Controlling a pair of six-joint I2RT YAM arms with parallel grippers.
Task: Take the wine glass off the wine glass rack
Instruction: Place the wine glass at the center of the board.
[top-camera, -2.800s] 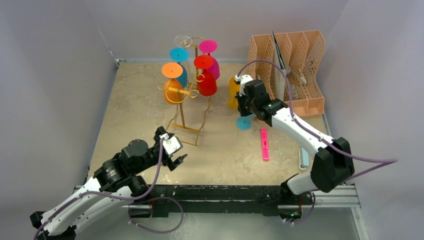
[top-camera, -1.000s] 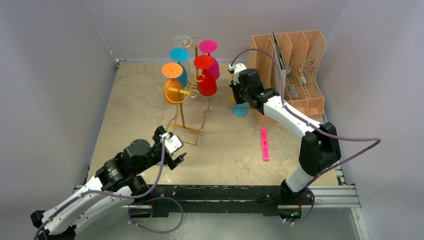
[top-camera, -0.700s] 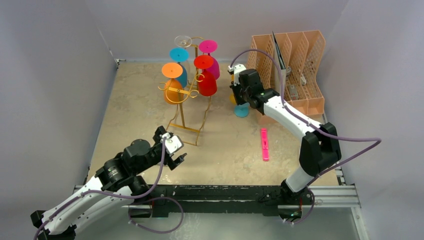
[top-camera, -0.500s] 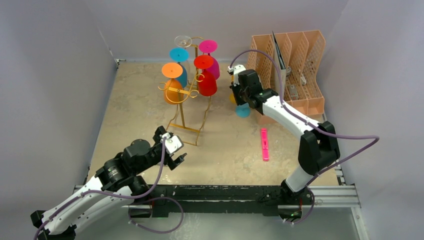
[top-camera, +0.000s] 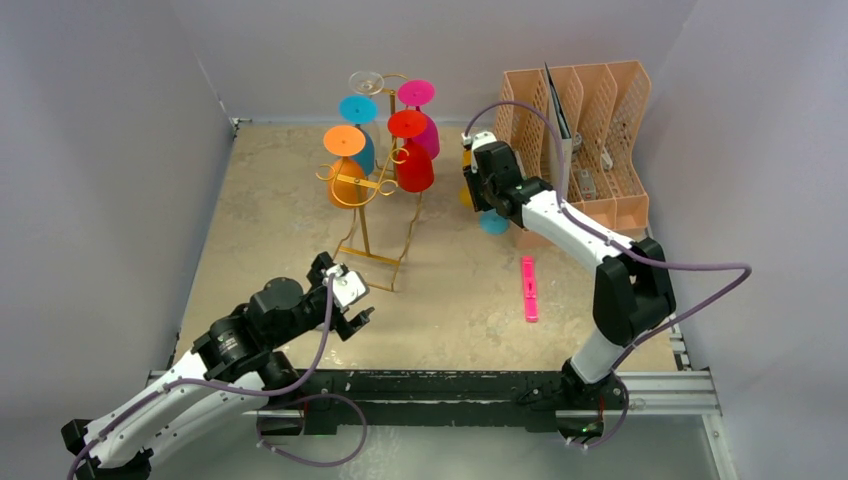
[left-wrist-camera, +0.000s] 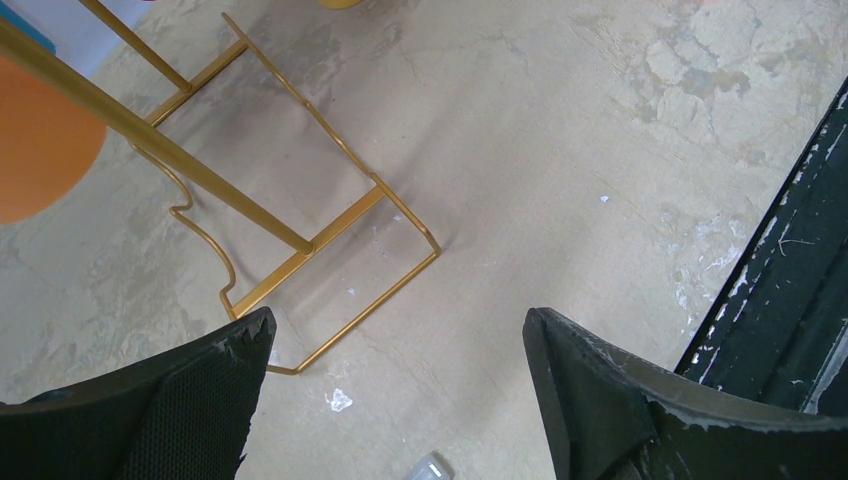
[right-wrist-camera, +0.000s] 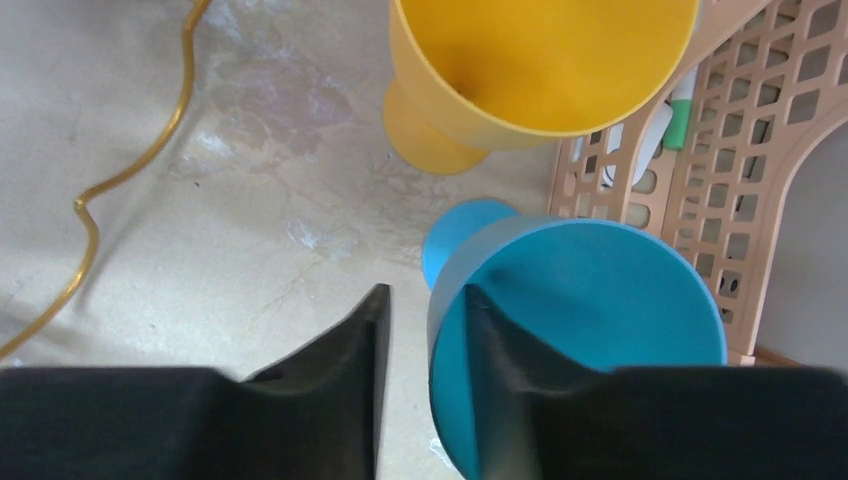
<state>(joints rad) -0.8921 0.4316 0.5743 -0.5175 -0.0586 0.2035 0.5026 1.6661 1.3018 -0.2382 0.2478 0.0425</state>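
Beige tabletop (right-wrist-camera: 200, 200) is occupied right of centre by a blue wine glass (right-wrist-camera: 590, 310), its rim straddled by the slightly parted right gripper (right-wrist-camera: 424, 295) (left gripper (left-wrist-camera: 398, 320) spread, empty).

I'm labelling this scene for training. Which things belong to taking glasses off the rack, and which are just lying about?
Job in hand: wine glass rack; hanging glasses; blue glass standing at the right tool; yellow glass beside it; left tool, open near the rack's base.
Lying about: peach file organiser; pink stick.
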